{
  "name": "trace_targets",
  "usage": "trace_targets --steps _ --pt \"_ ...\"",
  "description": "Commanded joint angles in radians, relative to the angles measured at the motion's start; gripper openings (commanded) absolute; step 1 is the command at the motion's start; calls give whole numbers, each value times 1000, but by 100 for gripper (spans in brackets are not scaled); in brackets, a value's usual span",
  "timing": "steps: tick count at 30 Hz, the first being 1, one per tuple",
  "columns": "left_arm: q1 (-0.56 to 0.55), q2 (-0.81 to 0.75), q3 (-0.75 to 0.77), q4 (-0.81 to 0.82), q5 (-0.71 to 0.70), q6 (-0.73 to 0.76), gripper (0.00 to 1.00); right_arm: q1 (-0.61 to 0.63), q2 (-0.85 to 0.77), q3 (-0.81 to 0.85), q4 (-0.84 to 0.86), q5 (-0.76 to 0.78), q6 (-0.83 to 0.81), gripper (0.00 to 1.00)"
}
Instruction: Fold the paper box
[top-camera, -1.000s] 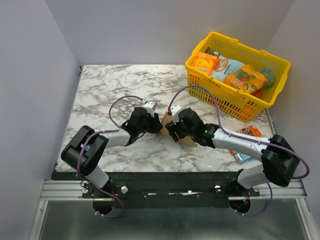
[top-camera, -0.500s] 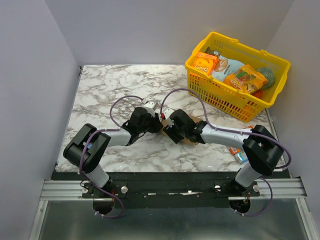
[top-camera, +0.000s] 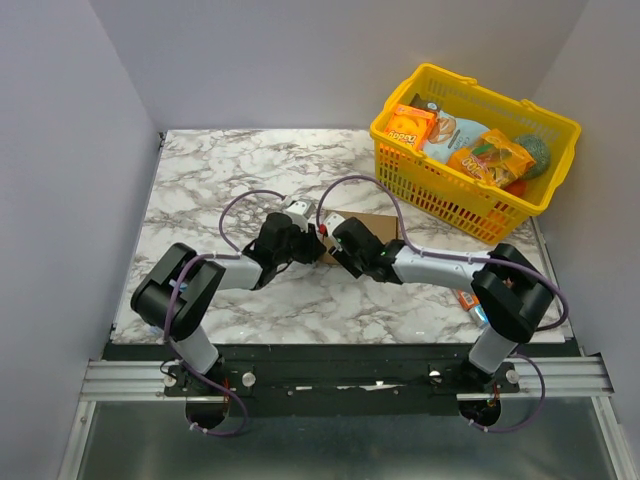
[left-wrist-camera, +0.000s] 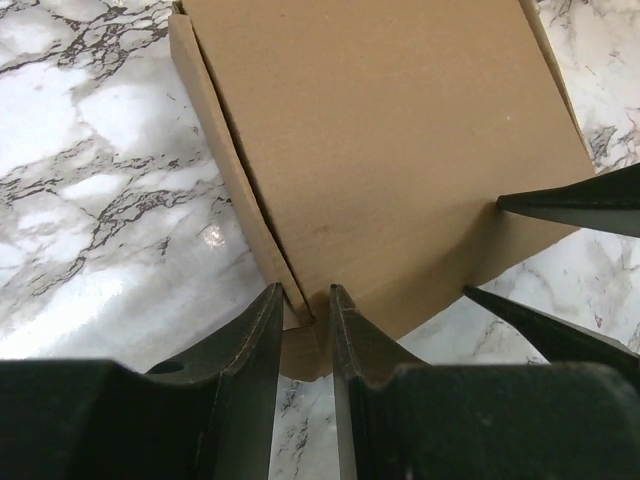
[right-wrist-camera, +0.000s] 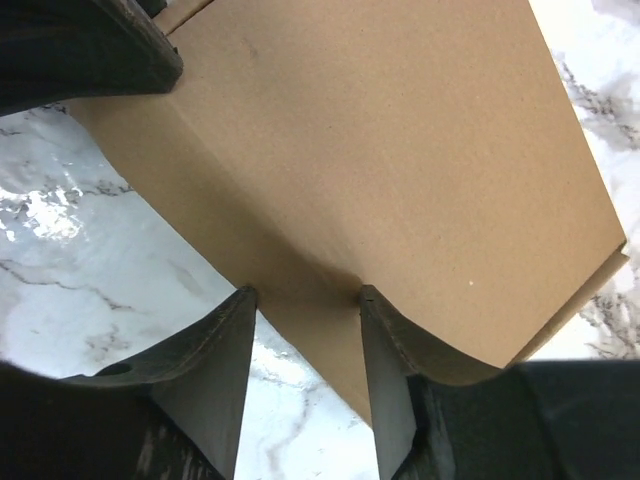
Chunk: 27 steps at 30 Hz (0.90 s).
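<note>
The paper box (top-camera: 375, 225) is plain brown cardboard lying on the marble table (top-camera: 210, 180), just right of centre. Both grippers meet at its near left corner. My left gripper (top-camera: 312, 232) comes in from the left. In the left wrist view its narrow jaws (left-wrist-camera: 303, 295) pinch the corner tab of the box (left-wrist-camera: 400, 130). My right gripper (top-camera: 331, 240) comes in from the right. In the right wrist view it (right-wrist-camera: 305, 293) stands open, straddling the side wall of the box (right-wrist-camera: 400, 130), fingertips at the wall's edges. The right fingers (left-wrist-camera: 570, 200) show beside the box.
A yellow basket (top-camera: 470, 205) with snack packs stands at the back right, close behind the box. Loose snack packets (top-camera: 480, 310) lie by the right arm's elbow. Grey walls close in the table on the left, back and right.
The right arm has swung left along the box, uncovering the box's flat top behind the grippers. Both grippers' jaws have narrowed. The left arm has hardly moved.
</note>
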Motion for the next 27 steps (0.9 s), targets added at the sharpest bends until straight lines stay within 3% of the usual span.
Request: trace_targets --steps 1,7,12,15,20,27 --pt "6 39 5 -3 68 6 32 0 53 27 -25 62 -33 51" --pt "41 40 16 27 108 -48 32 -2 7 39 -36 40 9 54" --pt "78 -22 28 20 130 -106 36 -2 -94 88 -120 -18 84 78" --pt "92 -58 32 15 133 -146 43 -6 -140 131 -157 -76 81 83" --pt "104 -107 54 -3 141 -184 59 -14 -165 182 -174 -171 16 87" --pt "115 -113 90 -80 112 -189 65 -11 -85 126 -115 -227 -149 87"
